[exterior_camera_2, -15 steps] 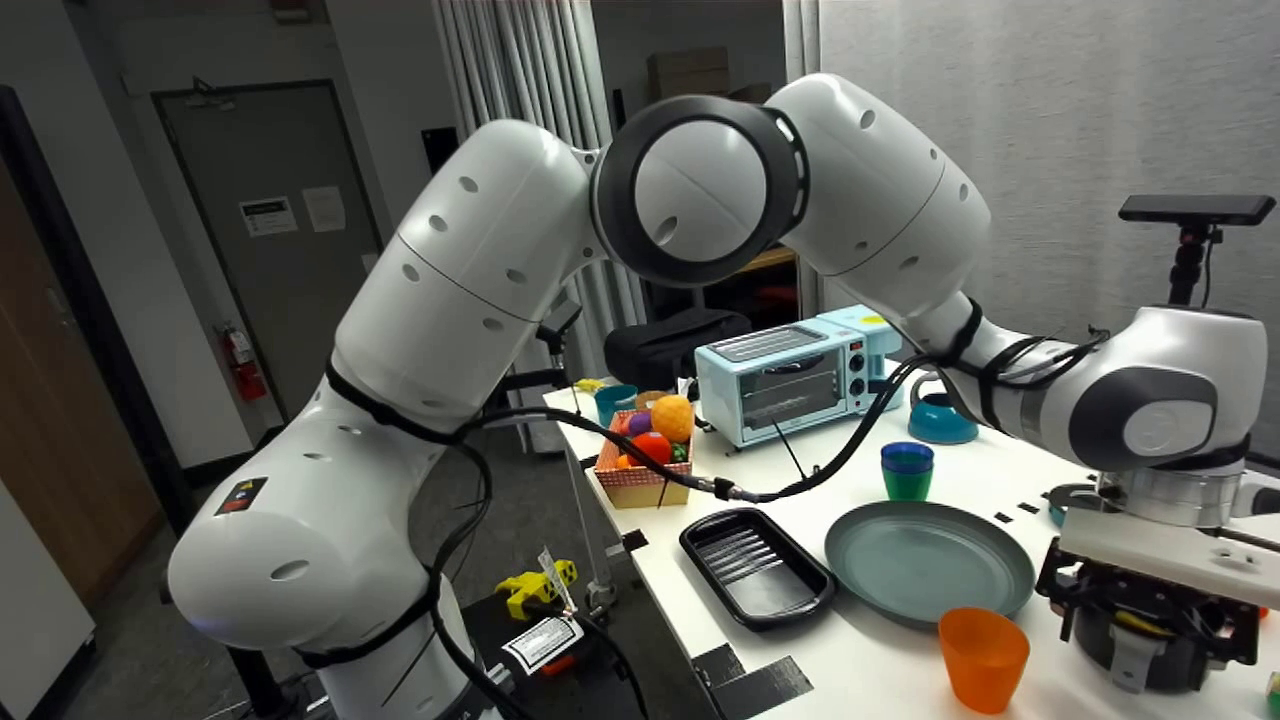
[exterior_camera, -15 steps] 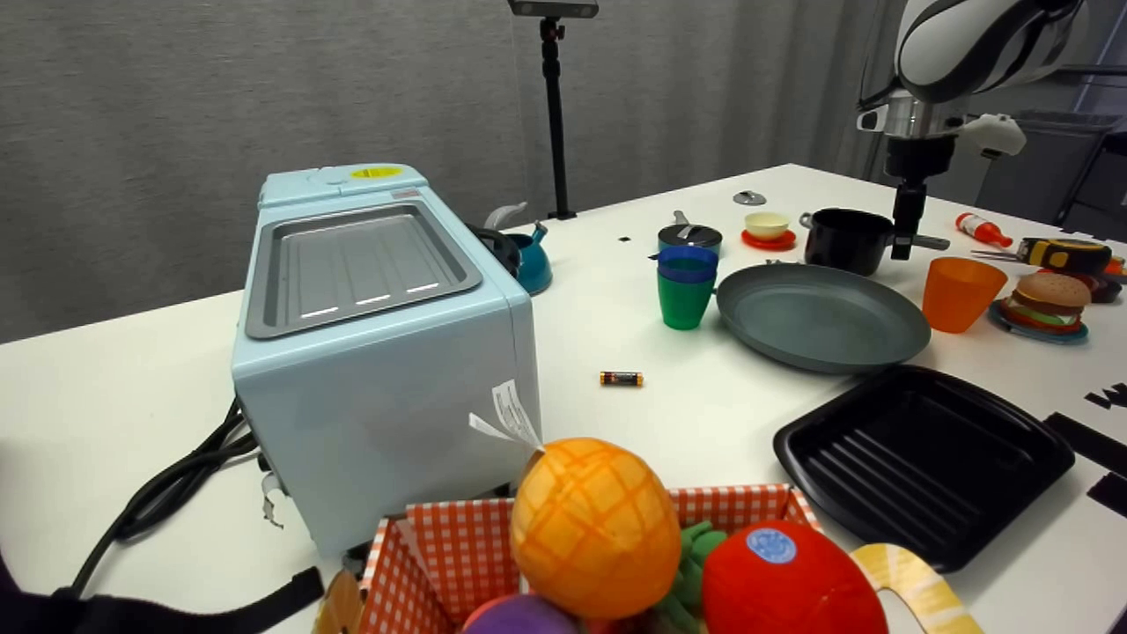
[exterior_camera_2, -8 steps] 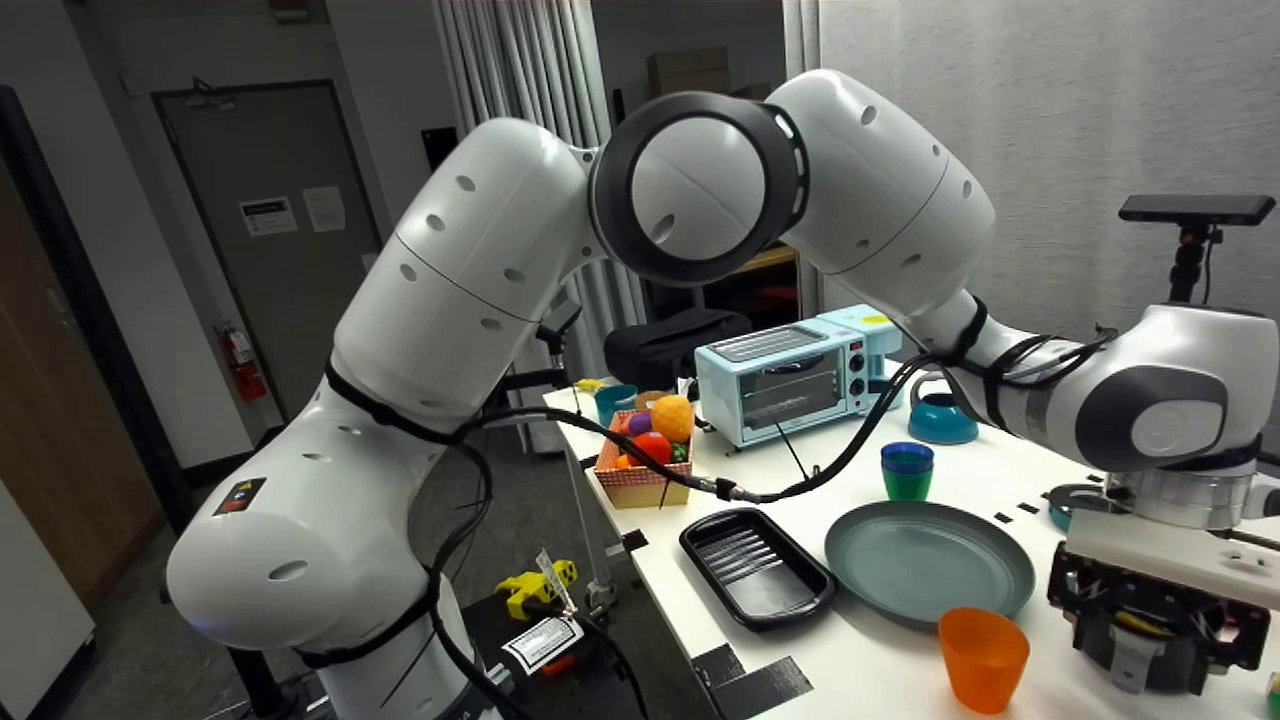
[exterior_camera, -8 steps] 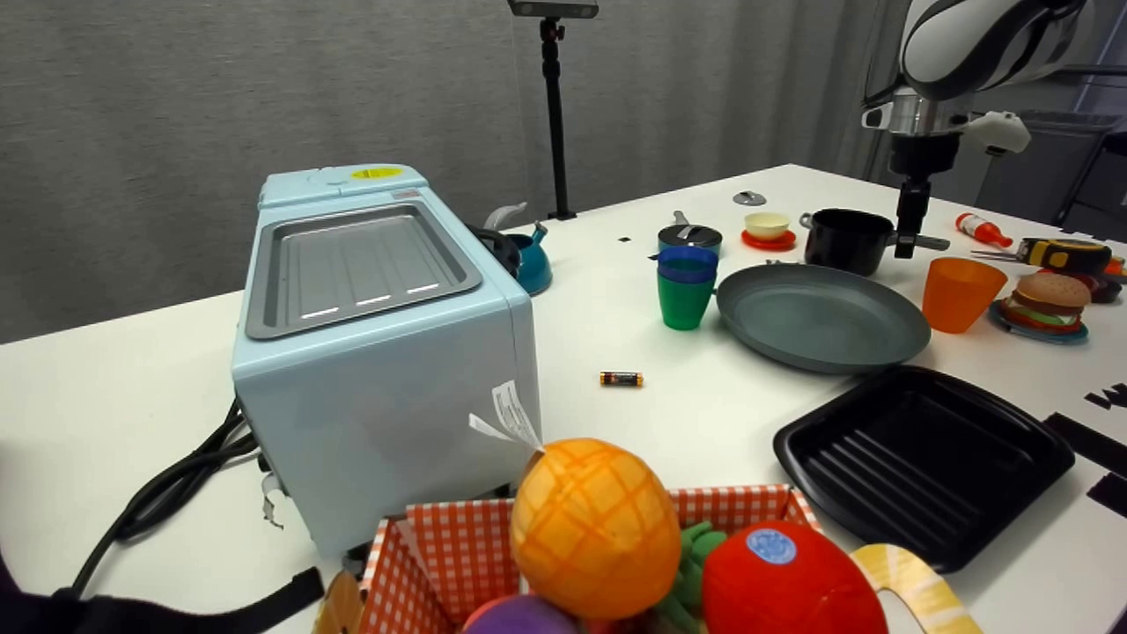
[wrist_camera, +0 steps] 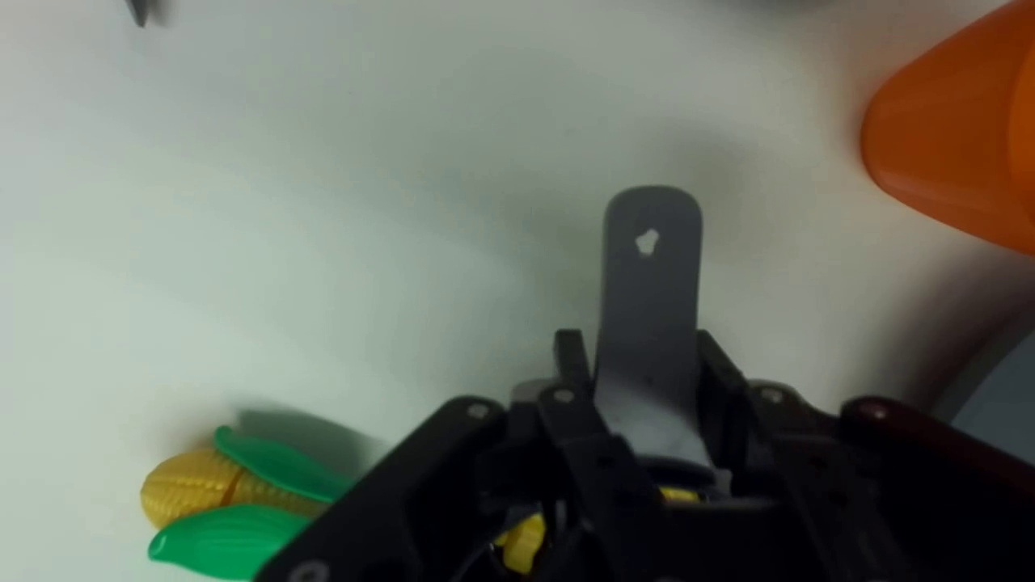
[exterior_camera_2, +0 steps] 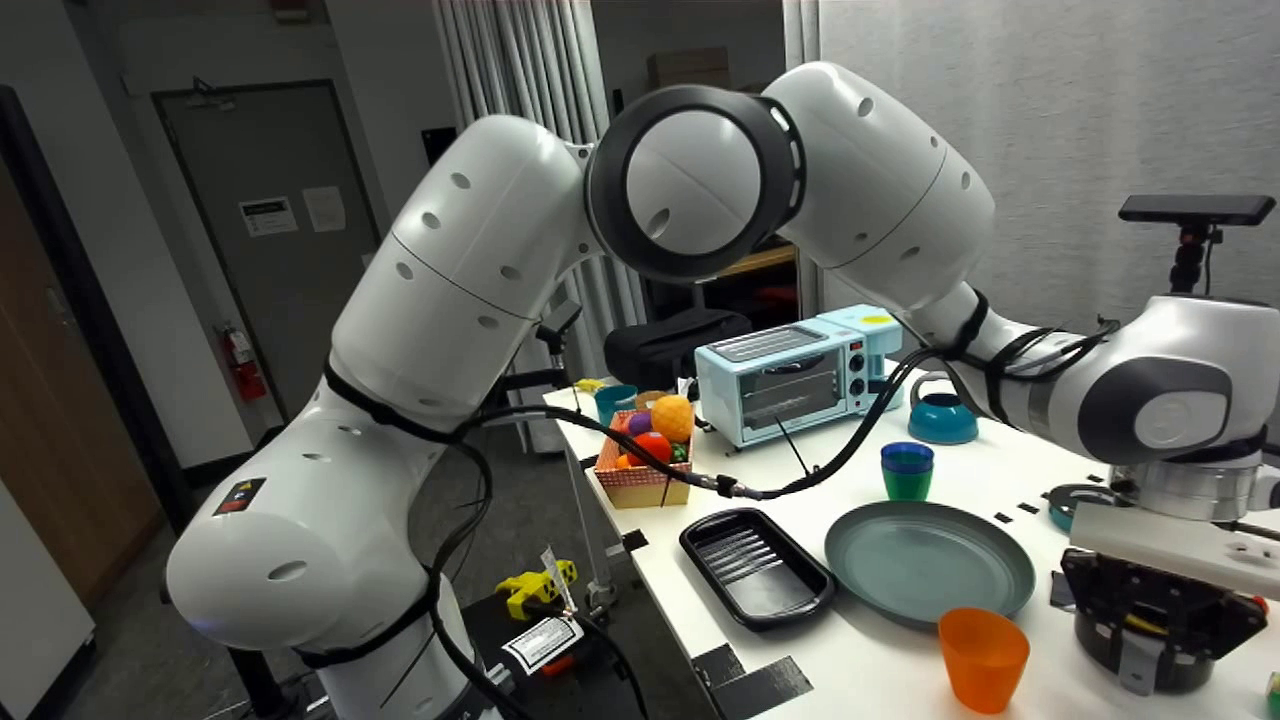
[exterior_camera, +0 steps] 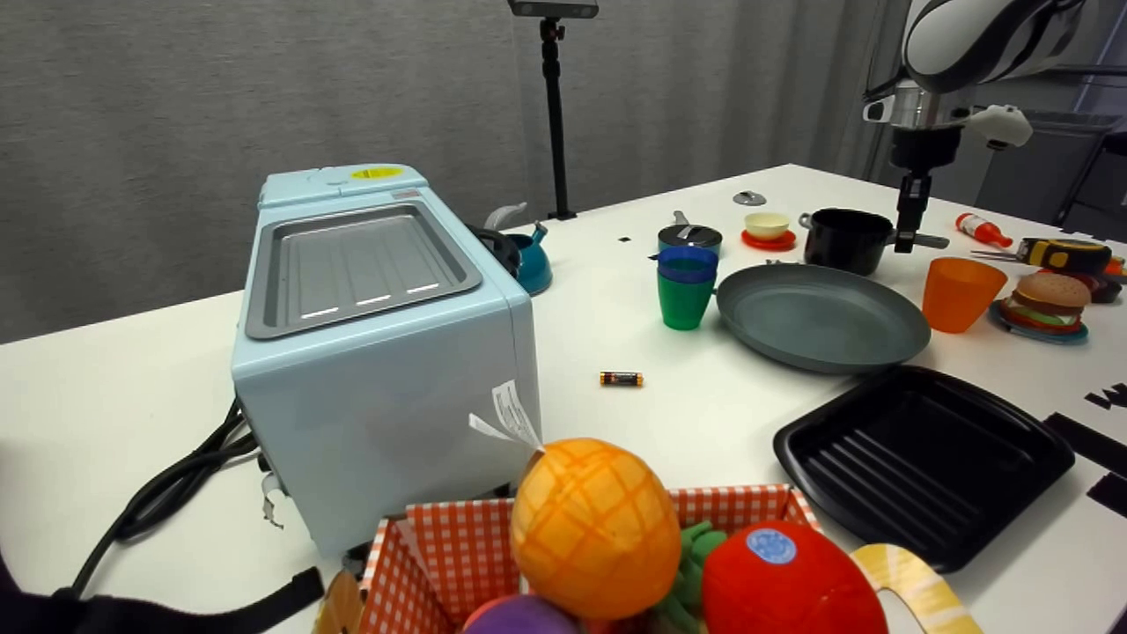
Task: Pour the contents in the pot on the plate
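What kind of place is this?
Probably a robot lab with a pretend kitchen: there's a white jointed robot arm, a black bar-shaped camera on a black pole, and a round tan toy burger.

Lighting patchy. In an exterior view the tabletop (exterior_camera: 687, 423) reads bright white, the curtain (exterior_camera: 423, 106) at 11 o'clock dull grey; white glare streaks on the oven tray (exterior_camera: 365, 264) at 9 o'clock. In an exterior view the door (exterior_camera_2: 275, 270) at 10 o'clock sits in gloom, visibly slanted; sheen on the grill pan (exterior_camera_2: 765, 580) at 5 o'clock, soft highlights on the robot arm (exterior_camera_2: 695, 180). Wrist view dimmer, greenish-grey cast; gripper (wrist_camera: 637, 347) near-black, soft-focus at 6 o'clock; diffuse shade around the pot handle (wrist_camera: 649, 307); corn (wrist_camera: 251, 491) at 8 o'clock fairly crisp, soft shadow toward its 2 o'clock.
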`<state>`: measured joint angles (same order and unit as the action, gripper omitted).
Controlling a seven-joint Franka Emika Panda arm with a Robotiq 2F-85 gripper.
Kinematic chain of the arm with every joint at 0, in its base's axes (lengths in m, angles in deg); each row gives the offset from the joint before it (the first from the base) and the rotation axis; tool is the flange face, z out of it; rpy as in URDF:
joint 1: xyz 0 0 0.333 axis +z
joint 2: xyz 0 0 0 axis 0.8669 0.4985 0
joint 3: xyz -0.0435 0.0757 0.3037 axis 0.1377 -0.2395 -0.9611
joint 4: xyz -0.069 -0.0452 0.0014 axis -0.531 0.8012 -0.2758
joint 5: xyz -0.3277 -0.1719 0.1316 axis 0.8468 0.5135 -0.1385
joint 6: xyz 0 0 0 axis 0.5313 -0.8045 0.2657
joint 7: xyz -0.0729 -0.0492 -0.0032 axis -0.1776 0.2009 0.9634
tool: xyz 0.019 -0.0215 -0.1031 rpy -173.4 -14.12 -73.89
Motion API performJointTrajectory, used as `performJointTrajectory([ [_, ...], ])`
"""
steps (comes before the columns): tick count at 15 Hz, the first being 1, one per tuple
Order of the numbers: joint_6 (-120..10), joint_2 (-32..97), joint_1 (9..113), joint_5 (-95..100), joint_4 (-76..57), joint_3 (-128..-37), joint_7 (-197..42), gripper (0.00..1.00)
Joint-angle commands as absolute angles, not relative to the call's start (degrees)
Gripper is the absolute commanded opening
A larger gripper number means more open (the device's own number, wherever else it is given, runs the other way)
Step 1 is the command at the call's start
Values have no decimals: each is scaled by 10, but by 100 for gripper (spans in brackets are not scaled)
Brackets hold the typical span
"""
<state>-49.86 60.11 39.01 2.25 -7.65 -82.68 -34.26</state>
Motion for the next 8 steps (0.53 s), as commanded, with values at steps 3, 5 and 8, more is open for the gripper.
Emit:
performJointTrajectory([
  [3, -499, 589, 378, 19, -83, -833, -331, 9],
  [5, -496, 581, 375, 14, -86, -835, -328, 9],
  [8, -500, 560, 371, 9, -94, -838, -325, 9],
])
